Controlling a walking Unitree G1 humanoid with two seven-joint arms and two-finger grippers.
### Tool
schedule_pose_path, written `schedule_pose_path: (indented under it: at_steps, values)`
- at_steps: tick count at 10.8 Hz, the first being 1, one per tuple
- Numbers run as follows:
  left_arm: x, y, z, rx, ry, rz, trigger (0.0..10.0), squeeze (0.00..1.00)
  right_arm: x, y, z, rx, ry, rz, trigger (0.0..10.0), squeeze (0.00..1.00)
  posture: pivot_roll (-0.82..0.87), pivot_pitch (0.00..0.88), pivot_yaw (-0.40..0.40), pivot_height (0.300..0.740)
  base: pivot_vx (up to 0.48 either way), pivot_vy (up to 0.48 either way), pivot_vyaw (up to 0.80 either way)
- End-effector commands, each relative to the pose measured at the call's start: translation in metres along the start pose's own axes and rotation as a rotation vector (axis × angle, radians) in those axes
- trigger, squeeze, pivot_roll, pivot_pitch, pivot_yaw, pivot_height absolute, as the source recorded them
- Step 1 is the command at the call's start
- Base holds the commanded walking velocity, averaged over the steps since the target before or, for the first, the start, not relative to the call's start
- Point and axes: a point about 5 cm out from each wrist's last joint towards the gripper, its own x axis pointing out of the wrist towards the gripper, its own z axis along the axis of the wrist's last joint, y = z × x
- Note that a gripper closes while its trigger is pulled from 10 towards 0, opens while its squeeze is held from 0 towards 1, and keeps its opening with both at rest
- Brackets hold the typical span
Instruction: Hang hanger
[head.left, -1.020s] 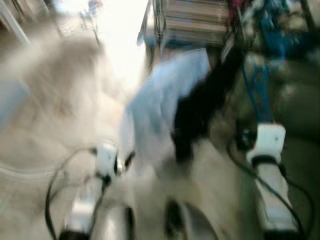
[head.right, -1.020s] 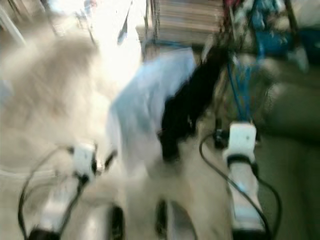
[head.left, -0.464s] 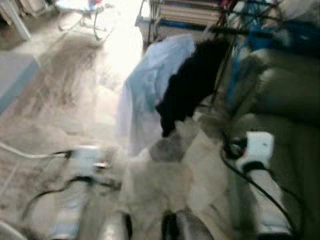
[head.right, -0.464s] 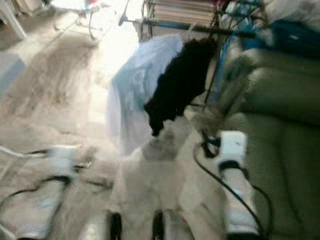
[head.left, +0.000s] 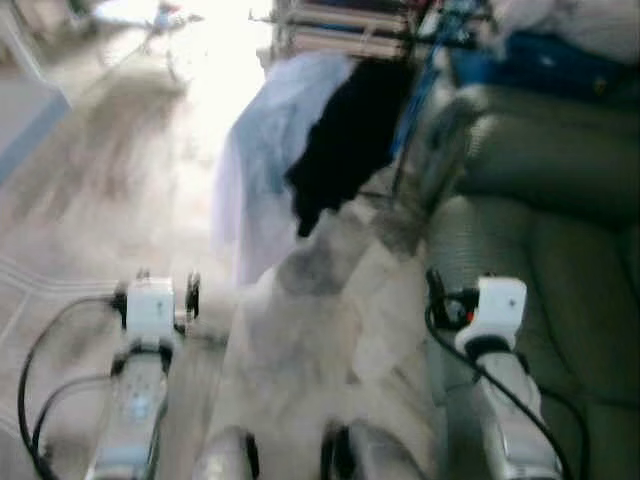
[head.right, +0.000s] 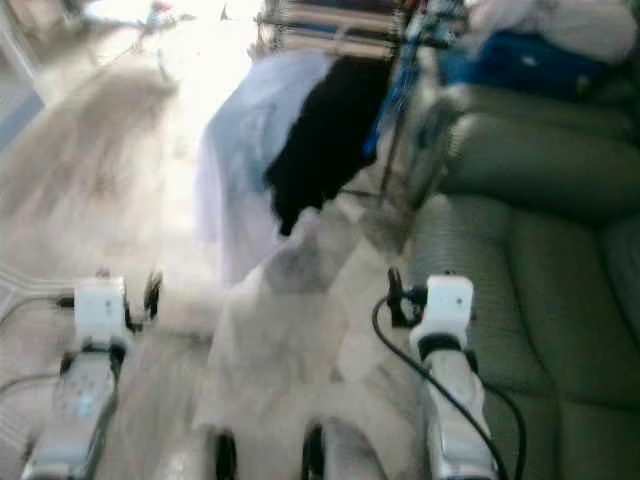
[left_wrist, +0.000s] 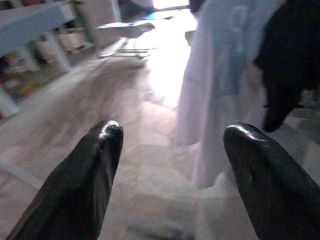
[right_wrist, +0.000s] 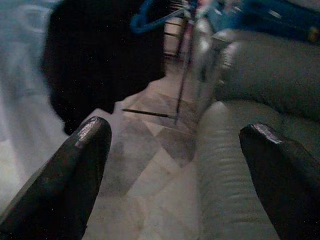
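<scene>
Both silver arms are low in the head views, wrists out front over the pale stone-tiled floor (head.left: 320, 330). Left gripper (left_wrist: 172, 150) has its two black fingers (left_wrist: 95, 165) spread wide apart, nothing between them, just floor and cloth beyond. Right gripper (right_wrist: 182, 150) is likewise released, fingers (right_wrist: 82, 155) far apart and holding nothing, aimed at the gap between the clothes and the sofa. The white left wrist block (head.left: 152, 305) sits over bare floor; the white right wrist block (head.left: 497, 305) is just beside the front edge of the grey-green padded leather sofa (head.left: 540, 250), which fills the robot's right side.

Farther ahead, a long pale-blue/white shirt (head.left: 265, 160) hangs down near the floor, with a black garment (head.left: 345, 140) hanging right beside it, overlapping it on the robot's right. Both hang from a thin dark metal clothes rack (right_wrist: 182, 75), whose upright leg and floor bar show between the garments and the sofa. A blue plastic hanger (right_wrist: 150, 17) hook shows at the top of the black garment, up at rack-rail level, well apart from both grippers. On top of the sofa back lies a blue bundle with whitish cloth (head.right: 530, 40). Beyond the rack are stacked slatted shelves (head.left: 340, 25), blurred. Far off on the robot's left is a bright glare on the floor and a white table leg (left_wrist: 55, 50).
</scene>
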Motion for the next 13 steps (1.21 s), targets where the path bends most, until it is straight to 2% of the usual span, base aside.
schedule_pose_path:
  at_steps: [1, 2, 5, 8, 11, 13]
  values:
    - [-0.006, -0.005, -0.007, -0.002, 0.034, 0.004, 10.0, 0.0, 0.008, -0.006, 0.008, -0.01, -0.026, -0.01, 10.0, 0.82, -0.01, 0.166, -0.055, 0.74, 0.0, 0.0, 0.8]
    - [-0.008, -0.007, -0.007, -0.007, 0.036, 0.011, 10.0, 0.0, 0.014, -0.01, 0.011, -0.007, -0.034, -0.024, 10.0, 0.81, 0.0, 0.17, -0.057, 0.74, 0.0, 0.0, 0.8]
    - [-0.004, -0.009, -0.007, -0.037, 0.049, 0.048, 10.0, 0.0, 0.024, -0.007, 0.017, -0.01, -0.055, -0.015, 10.0, 0.8, 0.0, 0.176, -0.058, 0.74, 0.0, 0.115, 0.0]
    - [-0.004, -0.011, -0.007, -0.048, 0.055, 0.054, 10.0, 0.0, 0.023, 0.001, 0.015, -0.015, -0.058, 0.031, 10.0, 0.8, 0.01, 0.186, -0.061, 0.74, 0.0, 0.48, 0.8]
    - [0.001, -0.017, -0.004, -0.031, 0.039, 0.043, 10.0, 0.0, 0.03, 0.006, 0.024, -0.004, -0.088, 0.063, 10.0, 0.8, 0.01, 0.192, -0.062, 0.74, 0.0, 0.48, 0.8]
    - [0.001, -0.017, -0.001, -0.003, 0.016, 0.044, 10.0, 0.0, 0.029, 0.008, 0.023, -0.003, -0.09, 0.074, 10.0, 0.8, 0.01, 0.195, -0.061, 0.74, 0.0, 0.182, 0.8]
